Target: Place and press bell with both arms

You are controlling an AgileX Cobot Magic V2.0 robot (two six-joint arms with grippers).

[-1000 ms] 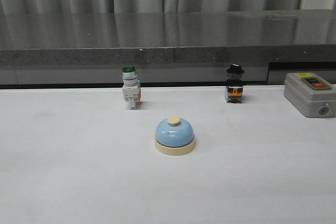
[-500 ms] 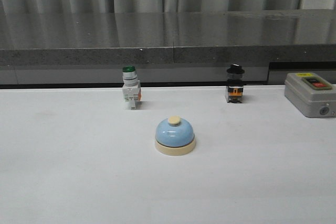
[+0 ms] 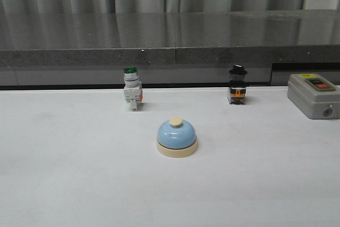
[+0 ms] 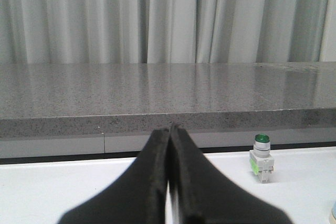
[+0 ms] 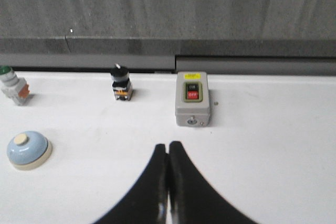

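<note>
Bell (image 3: 177,136): upright on table (image 3: 64,184), untouched, button exposed for pressing.
Left gripper (image 4: 169,129): fingers together, empty.
Right gripper (image 5: 168,148): fingers together, empty, well apart from bell.

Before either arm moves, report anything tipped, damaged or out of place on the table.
Nothing stands out. The bell sits flat and upright, the green-capped switch and black-knob switch stand upright behind it, and the grey button box rests flat at the right.

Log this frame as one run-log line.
phase: pre-approach | bell: upright on table, untouched | left gripper: shut, empty | right gripper: shut, empty | arms: not in front view
</note>
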